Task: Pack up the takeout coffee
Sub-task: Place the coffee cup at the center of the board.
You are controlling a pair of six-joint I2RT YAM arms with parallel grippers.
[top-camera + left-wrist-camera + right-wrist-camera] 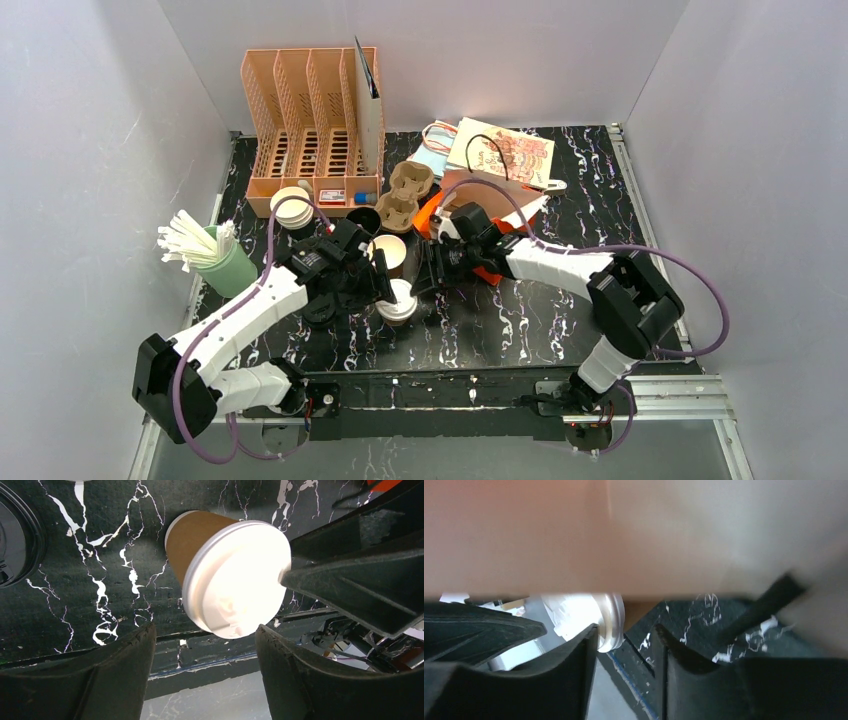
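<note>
The takeout coffee [400, 300] is a brown kraft cup with a white lid, standing on the black marbled table [560, 320] between the two arms. In the left wrist view its lid [235, 580] and brown wall [190, 540] lie just beyond my left gripper [205, 630], which is open with nothing between its fingers. My right gripper [428, 275] is close on the cup's right. In the right wrist view it [626, 630] is open, and the lid's rim [613, 622] sits against the tip of its left finger, showing in the gap. The right gripper's dark finger [350, 580] touches the lid's edge.
A second kraft cup [389, 250], open and white inside, stands just behind; the paper bag fills the top of the right wrist view as a tan blur [574, 535]. Behind are a pulp cup carrier [405, 195], a black cup [363, 220], stacked lids [292, 208], a paper bag [497, 155], an orange organiser [310, 120] and a green holder with white sticks [225, 265].
</note>
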